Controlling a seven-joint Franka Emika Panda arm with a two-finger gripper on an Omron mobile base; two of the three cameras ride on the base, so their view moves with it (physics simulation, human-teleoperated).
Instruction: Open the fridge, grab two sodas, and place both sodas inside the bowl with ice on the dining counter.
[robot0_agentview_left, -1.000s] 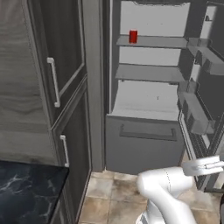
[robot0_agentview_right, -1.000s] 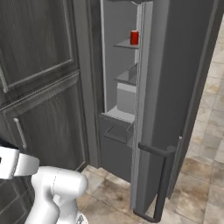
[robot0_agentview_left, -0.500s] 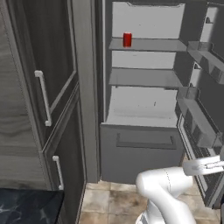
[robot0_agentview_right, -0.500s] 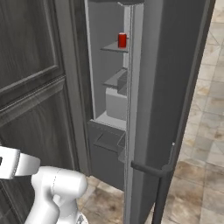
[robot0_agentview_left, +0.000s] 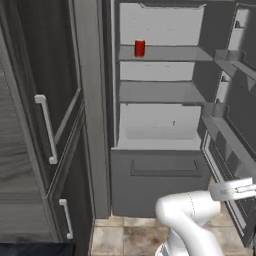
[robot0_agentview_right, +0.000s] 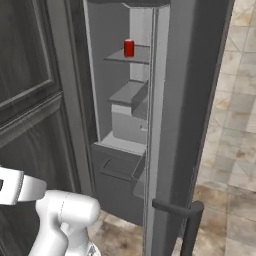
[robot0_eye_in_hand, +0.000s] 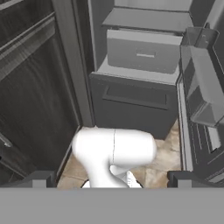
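The fridge (robot0_agentview_left: 160, 120) stands open, its pale interior and grey shelves facing me. One soda, a short red can (robot0_agentview_left: 140, 48), stands alone on the upper shelf, also seen in the right base view as the can (robot0_agentview_right: 129, 48). My gripper (robot0_eye_in_hand: 111, 179) is open and holds nothing, its fingertips (robot0_eye_in_hand: 40, 178) far apart. It hangs low in front of the fridge, looking back at the bottom drawer (robot0_eye_in_hand: 135, 94), well below the can. The bowl with ice and the dining counter are out of view.
The open fridge door (robot0_agentview_right: 185, 100) with its bar handle (robot0_agentview_right: 186, 220) and inner bins (robot0_agentview_left: 235, 65) stands on the right. Wood-grain cabinet panels (robot0_agentview_left: 45, 100) with white handles (robot0_agentview_left: 47, 127) line the left. Tiled floor (robot0_agentview_left: 125, 235) lies before the fridge.
The whole picture has shifted: the base has driven closer to the fridge, so the cabinets slid left and the black countertop dropped almost out of view. The gripper stays open.
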